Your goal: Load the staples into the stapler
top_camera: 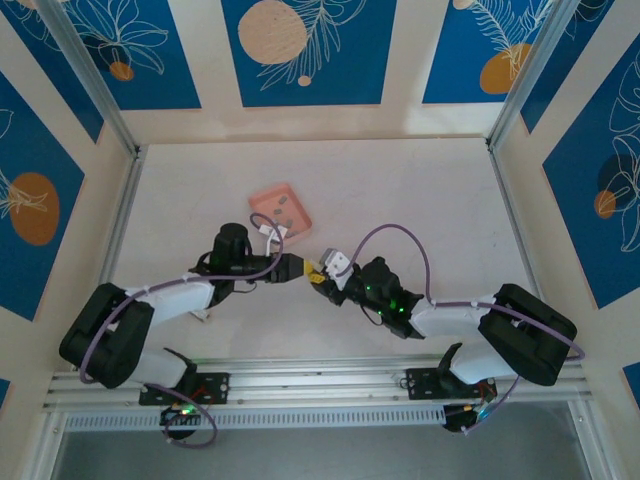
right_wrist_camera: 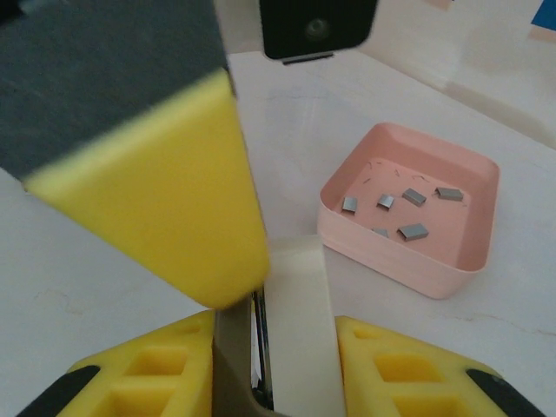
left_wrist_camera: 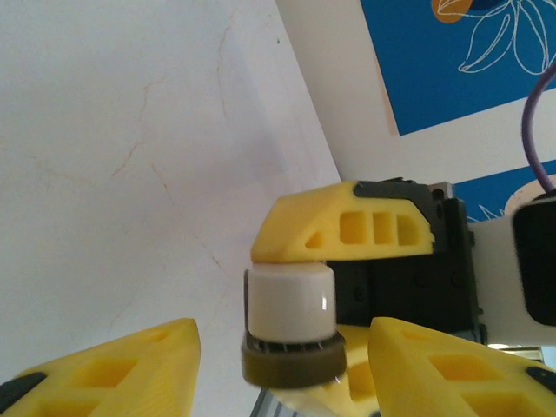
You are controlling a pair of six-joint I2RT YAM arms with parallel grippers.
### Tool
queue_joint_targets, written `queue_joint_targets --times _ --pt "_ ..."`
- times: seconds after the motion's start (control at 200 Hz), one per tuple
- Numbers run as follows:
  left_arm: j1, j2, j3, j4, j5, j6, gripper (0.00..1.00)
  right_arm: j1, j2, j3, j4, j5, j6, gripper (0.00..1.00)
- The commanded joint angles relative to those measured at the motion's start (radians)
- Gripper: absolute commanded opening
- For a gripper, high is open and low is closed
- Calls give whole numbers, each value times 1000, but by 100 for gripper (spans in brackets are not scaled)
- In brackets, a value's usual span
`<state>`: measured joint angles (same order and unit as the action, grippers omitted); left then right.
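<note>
My right gripper (right_wrist_camera: 278,369) is shut on the stapler (right_wrist_camera: 300,321), its white top and olive base pressed between the two yellow fingers with a thin dark slot between them. The stapler's end (left_wrist_camera: 288,317) points at my left gripper (left_wrist_camera: 285,378), which is open, its fingers standing either side of that end with a gap on each side. One left finger (right_wrist_camera: 165,182) looms blurred beside the stapler. Several staples (right_wrist_camera: 413,231) lie in the pink tray (right_wrist_camera: 400,269). From above, the left gripper (top_camera: 297,268) and the right gripper (top_camera: 322,275) meet tip to tip.
The pink tray (top_camera: 280,208) sits on the white table just beyond the left wrist. Metal frame rails (top_camera: 120,215) run along both sides of the table, and a rail (top_camera: 320,380) crosses the near edge by the arm bases.
</note>
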<state>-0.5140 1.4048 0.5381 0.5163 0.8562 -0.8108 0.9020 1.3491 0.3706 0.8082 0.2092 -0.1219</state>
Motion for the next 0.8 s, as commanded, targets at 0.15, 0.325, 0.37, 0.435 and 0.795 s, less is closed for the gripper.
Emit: queue_joint_targets --times 0.15,0.325,0.37,0.435,0.795 --pt "-20 50 28 101 -9 -50 51 21 -18 29 18 -11 -55 29" --pt "-29 52 36 71 -5 -30 38 26 -13 34 14 23 -50 29" --pt "-30 47 36 60 -7 -21 34 26 -12 36 11 37 -48 29" --pt "-30 39 36 47 -14 -9 26 25 -7 42 -4 59 -40 29" --pt "-31 -48 63 -156 -138 190 6 -14 -60 49 -112 24 -37 50"
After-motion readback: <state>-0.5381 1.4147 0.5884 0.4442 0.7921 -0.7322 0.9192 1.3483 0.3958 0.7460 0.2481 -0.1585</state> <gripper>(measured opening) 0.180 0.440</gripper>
